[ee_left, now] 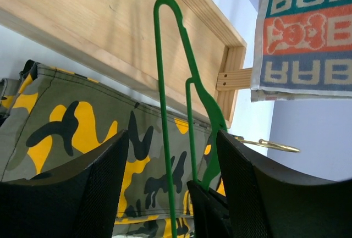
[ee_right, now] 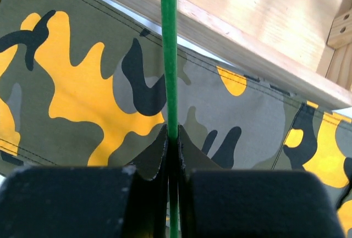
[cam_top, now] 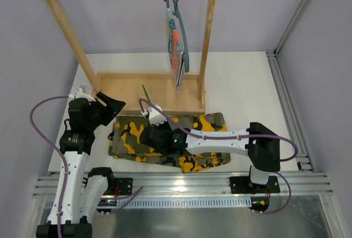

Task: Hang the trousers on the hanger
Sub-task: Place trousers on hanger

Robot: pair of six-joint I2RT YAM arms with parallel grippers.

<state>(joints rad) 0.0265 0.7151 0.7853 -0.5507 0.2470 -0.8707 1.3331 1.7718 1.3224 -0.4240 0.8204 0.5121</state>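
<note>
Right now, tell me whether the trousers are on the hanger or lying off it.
Off it: the trousers lie flat on the table; the right gripper pinches the hanger, whose frame is bare.

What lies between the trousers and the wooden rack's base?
A narrow strip of bare white table, clearest in the left wrist view.

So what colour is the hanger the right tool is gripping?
Bright green; the hanger shows best in the left wrist view, pinched in the right tool.
</note>
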